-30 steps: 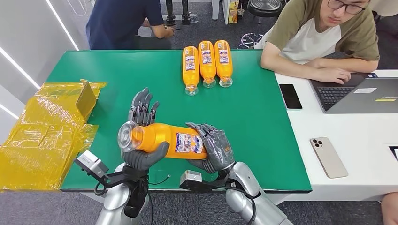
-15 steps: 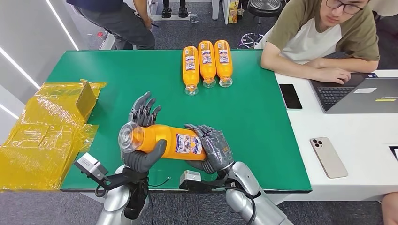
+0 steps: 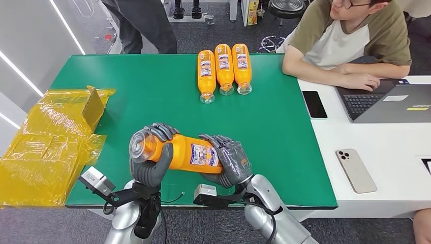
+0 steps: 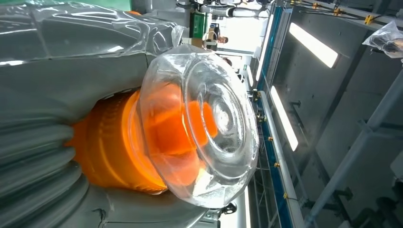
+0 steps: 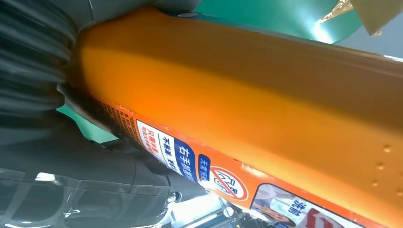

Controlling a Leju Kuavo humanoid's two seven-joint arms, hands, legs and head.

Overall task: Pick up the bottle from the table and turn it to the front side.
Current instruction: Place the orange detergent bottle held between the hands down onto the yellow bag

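Got the orange bottle (image 3: 178, 152) lifted sideways just above the green surface (image 3: 284, 132), left hand (image 3: 150, 165) wrapped round its neck end, right hand (image 3: 229, 161) gripping the label end, so I'd roll it slowly and keep both grips snug.

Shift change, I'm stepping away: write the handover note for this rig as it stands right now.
Left hand: fingers wrapped around the neck end of the orange bottle.
Right hand: gripping the bottle's other end, by the label.
Bottle: held lying sideways between both hands, above the near edge of the green table, label facing up.
Three more bottles lie side by side at the far edge.
Done: bottle picked up.
Left: confirm the front side faces forward; finish the turn if not.
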